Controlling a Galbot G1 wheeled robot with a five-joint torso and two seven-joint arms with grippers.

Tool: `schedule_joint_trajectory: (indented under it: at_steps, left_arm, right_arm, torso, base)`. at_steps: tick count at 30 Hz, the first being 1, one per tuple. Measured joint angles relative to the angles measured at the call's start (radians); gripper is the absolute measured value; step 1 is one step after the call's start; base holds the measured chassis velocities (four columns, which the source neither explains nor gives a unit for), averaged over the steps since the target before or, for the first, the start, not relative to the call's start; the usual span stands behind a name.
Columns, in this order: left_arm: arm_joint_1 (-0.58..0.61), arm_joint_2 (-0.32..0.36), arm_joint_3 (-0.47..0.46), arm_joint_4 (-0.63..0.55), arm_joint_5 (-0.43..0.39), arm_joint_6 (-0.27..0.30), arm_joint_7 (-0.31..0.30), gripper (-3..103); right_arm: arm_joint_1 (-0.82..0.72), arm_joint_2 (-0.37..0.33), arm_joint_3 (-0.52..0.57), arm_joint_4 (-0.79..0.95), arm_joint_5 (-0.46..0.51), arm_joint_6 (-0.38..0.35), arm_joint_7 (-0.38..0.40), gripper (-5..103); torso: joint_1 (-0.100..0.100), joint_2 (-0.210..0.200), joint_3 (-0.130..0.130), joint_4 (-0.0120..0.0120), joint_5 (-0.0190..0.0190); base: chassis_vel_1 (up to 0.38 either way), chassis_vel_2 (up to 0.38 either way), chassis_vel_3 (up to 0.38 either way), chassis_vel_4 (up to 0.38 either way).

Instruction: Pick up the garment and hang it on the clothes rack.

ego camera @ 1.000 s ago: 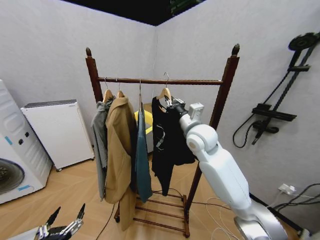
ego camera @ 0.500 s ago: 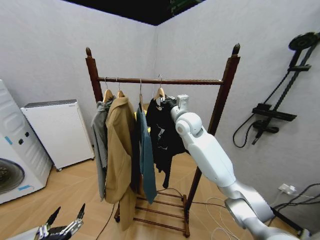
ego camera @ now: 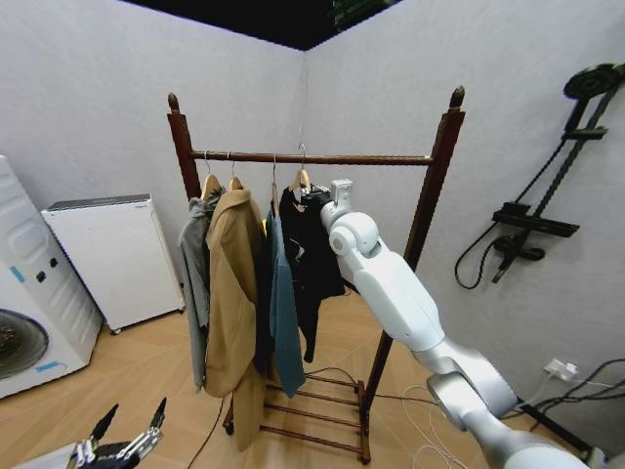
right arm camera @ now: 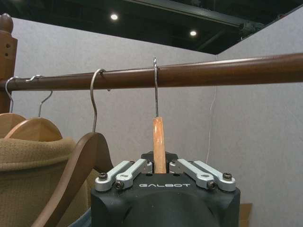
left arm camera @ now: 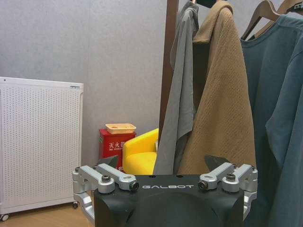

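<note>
Pale grey textured walls (ego camera: 88, 98) meeting in a corner under a dark ceiling (right arm camera: 142, 19) set with small round lights. Light wooden plank floor (ego camera: 146, 371); against the left wall a white air purifier (ego camera: 112, 259) on castors and, nearer, part of a white washing machine (ego camera: 24, 303). Behind, a yellow armchair (left arm camera: 139, 153) beside a red box (left arm camera: 110, 144); on the right wall a black shower set (ego camera: 547, 191) with hose, a socket (ego camera: 559, 369) and loose white cables (ego camera: 425, 415) low down.
</note>
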Motion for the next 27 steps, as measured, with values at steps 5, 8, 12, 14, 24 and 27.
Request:
schedule_joint_trajectory:
  at_steps: [5, 8, 12, 14, 24, 27]
  left_arm:
    - [0.000, 0.000, 0.000, 0.000, 0.000, 0.000, 0.000, 100]
    - [0.000, 0.000, 0.000, 0.000, 0.000, 0.000, 0.000, 100]
    - [0.000, 0.000, 0.000, 0.000, 0.000, 0.000, 0.000, 100]
    - [0.000, 0.000, 0.000, 0.000, 0.000, 0.000, 0.000, 100]
    - [0.000, 0.000, 0.000, 0.000, 0.000, 0.000, 0.000, 100]
    - [0.000, 0.000, 0.000, 0.000, 0.000, 0.000, 0.000, 100]
  right_arm:
    - [-0.004, 0.015, -0.004, -0.022, -0.018, 0.006, 0.005, 10]
    - [-0.001, 0.022, -0.009, -0.025, -0.019, 0.013, 0.009, 10]
    - [0.012, 0.031, -0.010, -0.026, -0.008, 0.011, 0.021, 10]
    - [0.020, 0.032, -0.016, -0.026, -0.001, 0.003, 0.029, 10]
    - [-0.013, 0.025, -0.011, -0.010, -0.001, -0.019, 0.000, 19]
    - [-0.021, 0.017, -0.005, 0.011, 0.003, -0.002, -0.003, 35]
  torso:
    - [0.000, 0.000, 0.000, -0.0001, 0.0001]
    - [0.000, 0.000, 0.000, -0.0001, 0.0001]
    - [0.000, 0.000, 0.000, -0.0001, 0.0001]
    - [0.000, 0.000, 0.000, -0.0001, 0.0000]
    - [0.000, 0.000, 0.000, -0.0002, 0.0002]
    - [0.000, 0.000, 0.000, 0.0000, 0.0001]
  base:
    - [0.000, 0.000, 0.000, 0.000]
    - [0.000, 0.000, 0.000, 0.000]
    - [0.000, 0.000, 0.000, 0.000]
    - [0.000, 0.000, 0.000, 0.000]
    - [0.000, 0.000, 0.000, 0.000]
    - [0.000, 0.000, 0.000, 0.000]
